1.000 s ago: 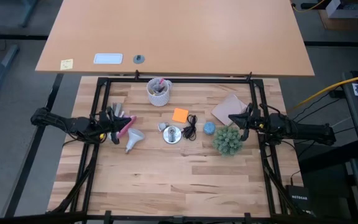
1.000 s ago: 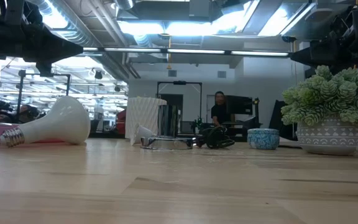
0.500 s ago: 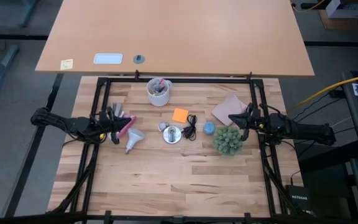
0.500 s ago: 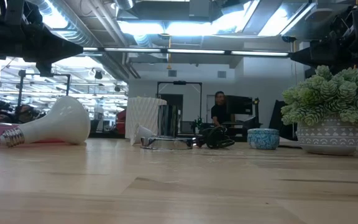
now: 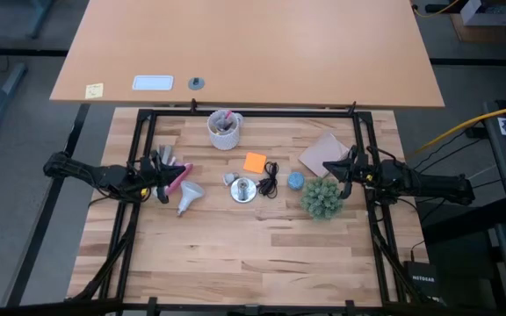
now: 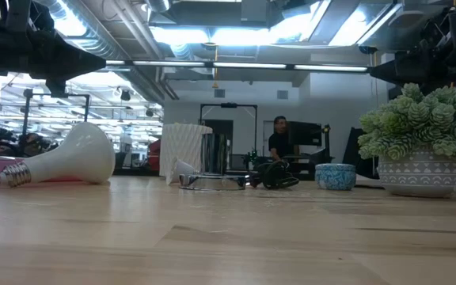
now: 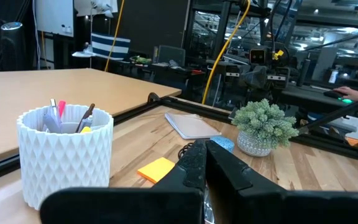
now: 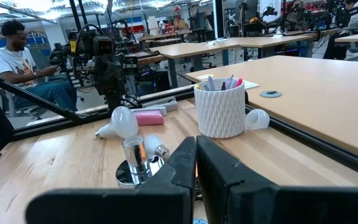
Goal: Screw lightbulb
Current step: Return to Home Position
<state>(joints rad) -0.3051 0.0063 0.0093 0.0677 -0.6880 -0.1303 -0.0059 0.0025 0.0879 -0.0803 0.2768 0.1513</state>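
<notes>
The lightbulb [image 5: 188, 197] lies on its side on the wood table [image 5: 262, 254], a little left of the middle in the high view. Nothing holds it. In the low view it is at the left, with its thin grey end pointing left.

The left gripper [image 7: 205, 152] hangs at the left middle of the high view, near the lightbulb but not touching it. Its two fingers are pressed together with nothing between them. The right gripper [image 8: 196, 148] hangs at the right middle, over the edge of the plant [image 5: 321, 198]. Its fingers are pressed together too, and it holds nothing.

In the middle of the table sits the shiny socket [image 5: 243, 190] with its black cord [image 5: 268, 183]. A small bulb [image 5: 229, 178] lies just beside it. The orange note [image 5: 254, 162] is just above the socket in the frame, and the cup [image 5: 223, 130] of pens is higher up. A blue candle [image 5: 296, 181] sits between the cord and the plant. A pink box [image 5: 181, 174] lies near the left gripper.

A person [image 6: 277, 141] shows far back in the low view.
</notes>
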